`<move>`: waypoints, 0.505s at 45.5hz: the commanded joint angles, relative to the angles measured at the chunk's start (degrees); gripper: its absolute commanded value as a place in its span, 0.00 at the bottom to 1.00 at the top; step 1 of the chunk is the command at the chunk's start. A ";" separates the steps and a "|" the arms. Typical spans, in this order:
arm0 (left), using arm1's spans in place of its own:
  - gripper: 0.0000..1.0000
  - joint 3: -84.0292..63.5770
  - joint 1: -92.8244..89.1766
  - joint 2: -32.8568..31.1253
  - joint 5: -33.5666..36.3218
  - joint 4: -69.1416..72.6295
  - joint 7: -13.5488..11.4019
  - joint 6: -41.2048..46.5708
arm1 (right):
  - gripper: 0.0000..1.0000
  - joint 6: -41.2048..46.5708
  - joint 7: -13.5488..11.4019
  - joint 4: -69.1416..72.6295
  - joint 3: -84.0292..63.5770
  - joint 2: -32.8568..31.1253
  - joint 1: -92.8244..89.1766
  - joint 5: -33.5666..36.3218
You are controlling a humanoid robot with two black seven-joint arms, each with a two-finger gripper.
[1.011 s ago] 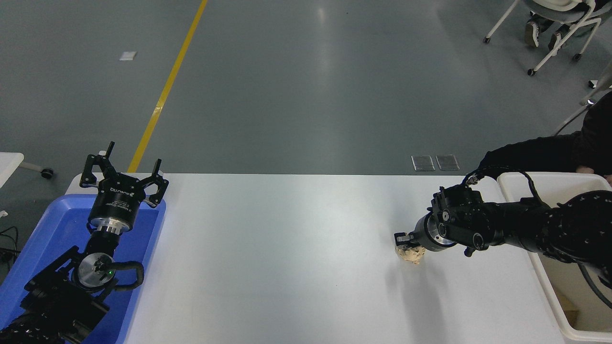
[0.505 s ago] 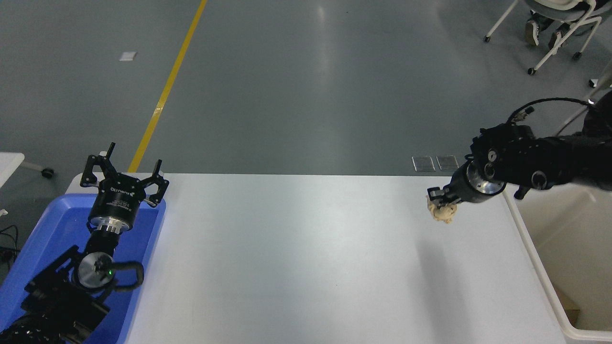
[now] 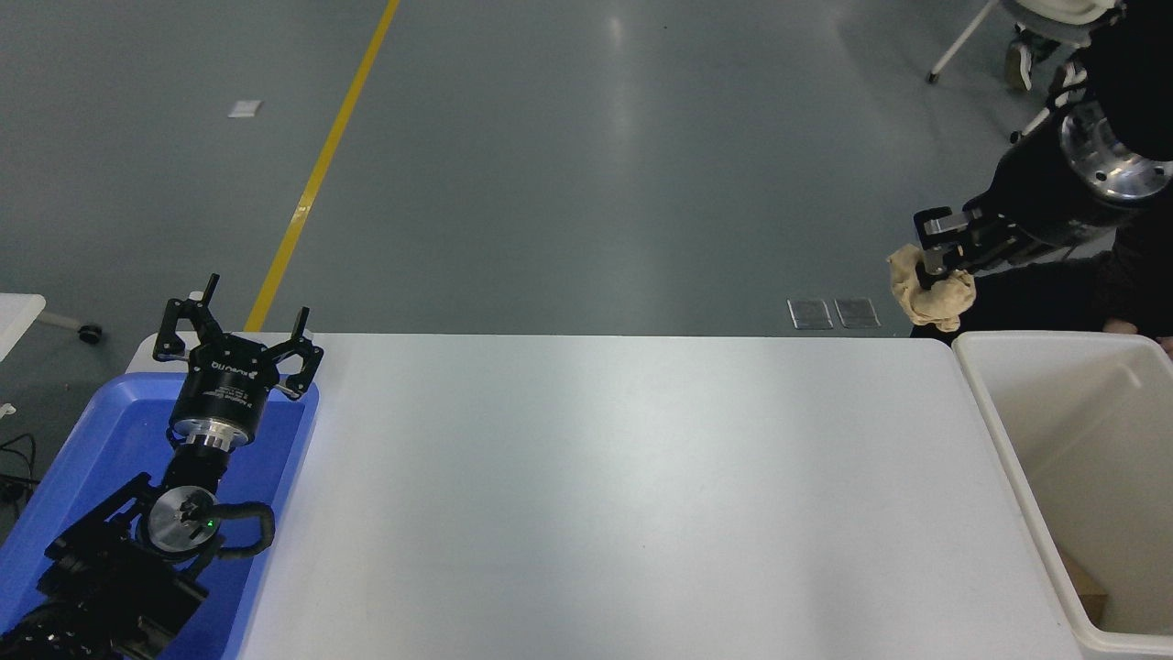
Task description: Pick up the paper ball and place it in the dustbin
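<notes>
The tan crumpled paper ball (image 3: 935,295) hangs high in the air at the upper right, with my right gripper (image 3: 931,258) shut on its top. It sits above the table's far right corner, just left of the off-white dustbin (image 3: 1008,440), whose deep rectangular body runs along the table's right side. My left gripper (image 3: 236,335) is parked at the lower left, open, its fingers spread above the blue tray.
A shallow blue tray (image 3: 92,440) lies under the left arm at the table's left end. A small brown scrap (image 3: 1086,587) lies at the bottom of the bin. A person's dark sleeve (image 3: 1063,298) rests behind the bin's far rim. A wheeled chair (image 3: 999,37) stands at the top right.
My right arm has risen from the table surface, carrying the paper ball up and to the right, from mid-table height to well above the table. The left arm has stayed still.
</notes>
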 commanded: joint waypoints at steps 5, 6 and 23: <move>1.00 -0.01 -0.07 -0.08 -0.01 0.00 0.00 0.00 | 0.00 1.03 -0.15 -0.33 -7.79 -4.56 3.06 -2.90; 1.00 -0.01 -0.07 -0.08 -0.01 0.00 0.00 0.00 | 0.00 1.03 -0.15 -1.03 -8.40 -5.88 2.71 -3.95; 1.00 -0.01 -0.07 -0.08 -0.01 0.00 0.00 0.00 | 0.00 -3.97 0.02 -22.30 -0.78 -28.73 -22.76 -15.74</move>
